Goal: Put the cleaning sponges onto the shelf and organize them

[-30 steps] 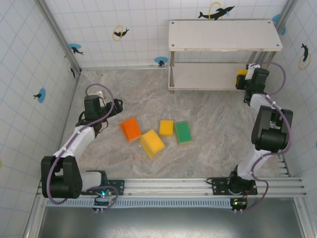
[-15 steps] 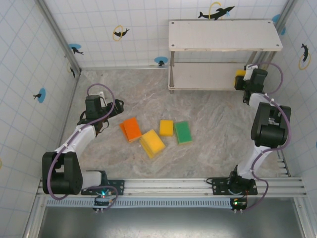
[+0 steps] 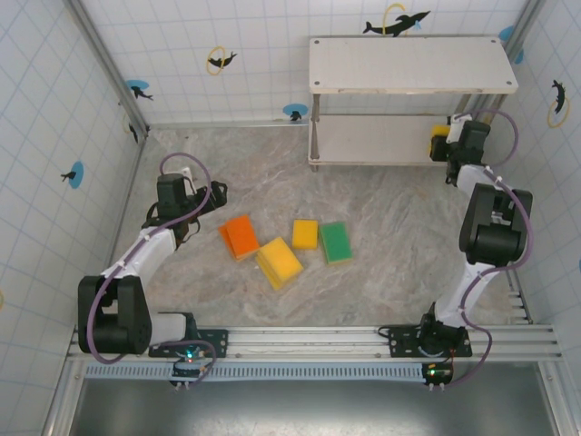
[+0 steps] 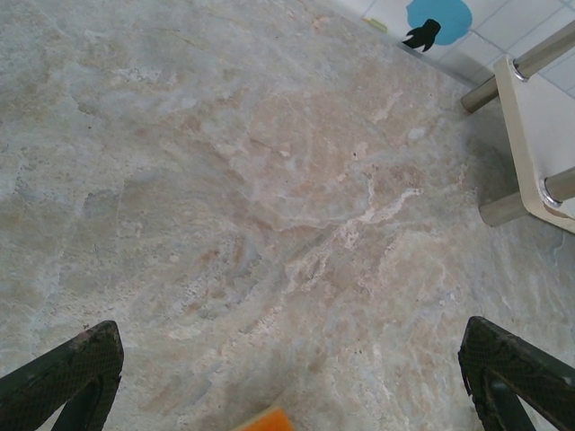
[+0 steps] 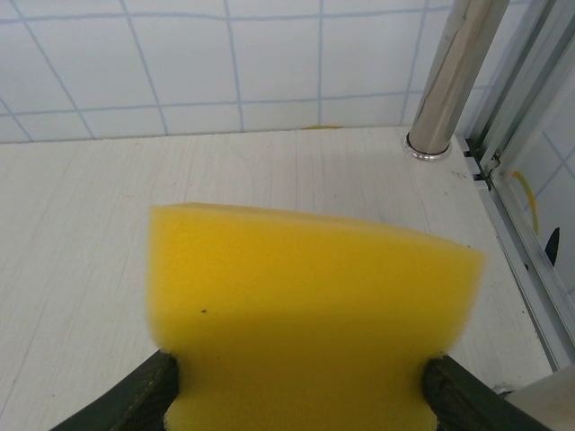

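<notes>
Right fingers [image 5: 135, 400] are clamped on a yellow sponge [image 5: 305, 296], poised over the lower board [image 5: 81, 206] of the shelf [image 3: 413, 64], right end, near a leg [image 5: 454, 72]. Released too high or tilted, it could bounce off the edge or land crooked. Left fingers [image 4: 63, 373] are spread wide, holding nothing, above the surface [image 4: 269, 180]; four sponges [image 3: 280, 262] wait there.

Yellow sponge [image 5: 305, 314] pinched btw fingers [image 5: 135, 404] — shelf board [image 5: 90, 197] beyond.

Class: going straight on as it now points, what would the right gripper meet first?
Holding the yellow sponge, the right gripper would probably meet the shelf's lower board, then the tiled wall; depth unclear.
</notes>
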